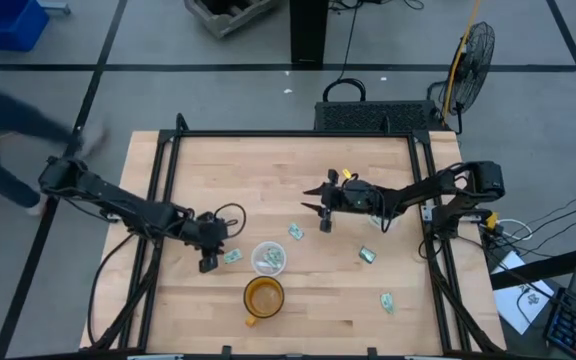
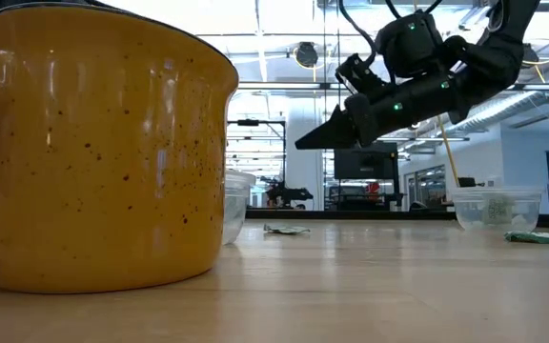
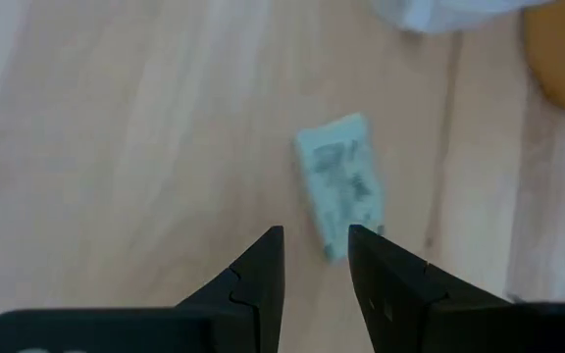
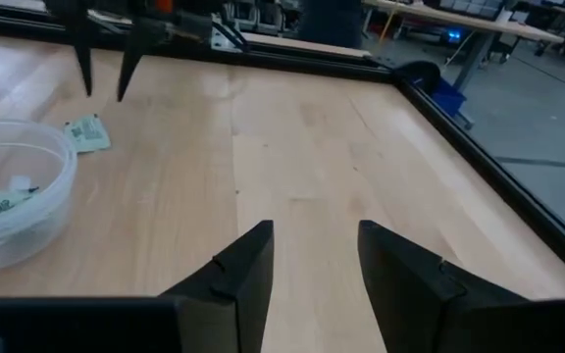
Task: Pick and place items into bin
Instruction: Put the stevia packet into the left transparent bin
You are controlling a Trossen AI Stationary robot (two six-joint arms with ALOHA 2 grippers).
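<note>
Looking for print first: you get dark markings on the small pale green-and-white wrapped packet [image 3: 342, 182] in the left wrist view, but none of it can be read.

Take the clear round plastic bin [image 1: 269, 258] as your landmark. It sits near the middle of the pale wooden table [image 1: 288, 170] and already holds a few packets. One packet [image 1: 232, 256] lies just beside the bin on its left-arm side, and your left gripper [image 1: 208, 262] hovers at that packet, fingers [image 3: 263, 275] parted by a narrow gap with nothing between them. The packet lies just past the fingertips.

Toward the far edge from the bin, another packet [image 1: 295, 231] lies close by. On the bin's right-arm side a third packet [image 1: 367, 255] lies farther off, and a fourth [image 1: 387, 300] lies well apart, toward the near edge. A second clear plastic container shows partly under the right arm.

Your right gripper [image 1: 324, 208] hangs above the table beyond the bin, raised clear of the wood in the low view, fingers spread and holding nothing.

A speckled mustard-yellow ceramic mug [image 1: 263, 298] stands just beside the bin on its near side; in the low view it blocks much of the table's left part.

Off the table, a black floor fan [image 1: 474, 52] stands beyond the far right corner, and a person's blurred dark sleeve [image 1: 8, 110] shows at the left arm's base.
</note>
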